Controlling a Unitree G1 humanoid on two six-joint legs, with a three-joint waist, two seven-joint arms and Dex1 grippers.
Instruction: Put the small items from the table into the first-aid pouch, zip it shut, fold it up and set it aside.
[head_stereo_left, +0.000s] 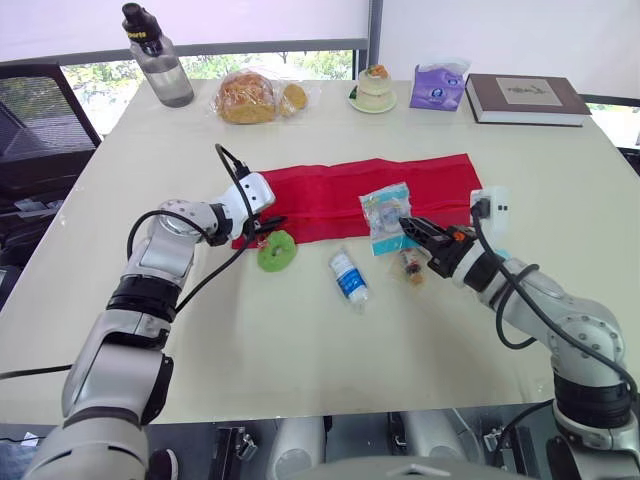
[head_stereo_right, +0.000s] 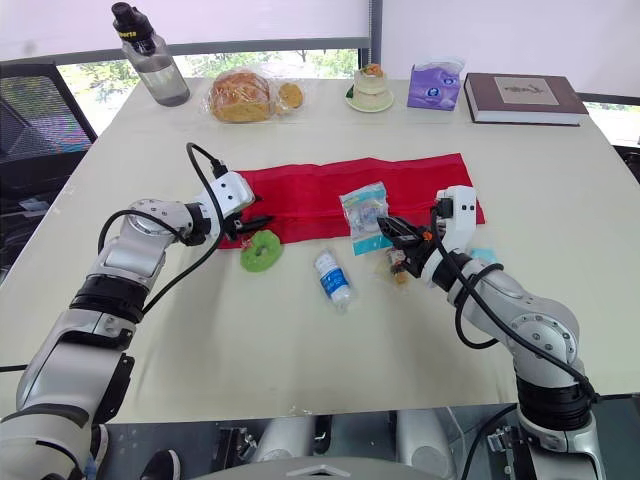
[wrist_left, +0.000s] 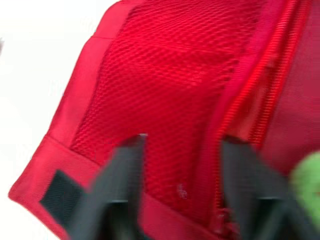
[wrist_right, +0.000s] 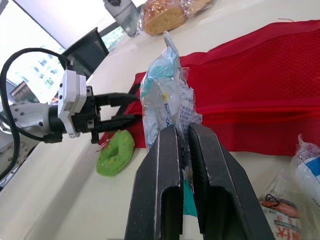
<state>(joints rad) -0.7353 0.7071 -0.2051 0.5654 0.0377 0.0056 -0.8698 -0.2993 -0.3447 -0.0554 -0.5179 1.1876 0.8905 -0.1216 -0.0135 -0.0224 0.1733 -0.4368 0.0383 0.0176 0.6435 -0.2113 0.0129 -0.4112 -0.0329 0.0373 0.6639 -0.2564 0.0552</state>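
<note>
The red mesh first-aid pouch lies unfolded and flat across the middle of the table. My left gripper is at its left end, open, with the pouch's zipper edge between the fingers. My right gripper is shut on a clear plastic packet printed in blue, held just above the pouch's front edge. On the table in front of the pouch lie a green ring, a small white bottle with a blue label, and a small orange-printed packet.
Along the far edge stand a water bottle, a bagged loaf, a small cake on a plate, a purple tissue pack and a brown book. A black chair stands off the left side.
</note>
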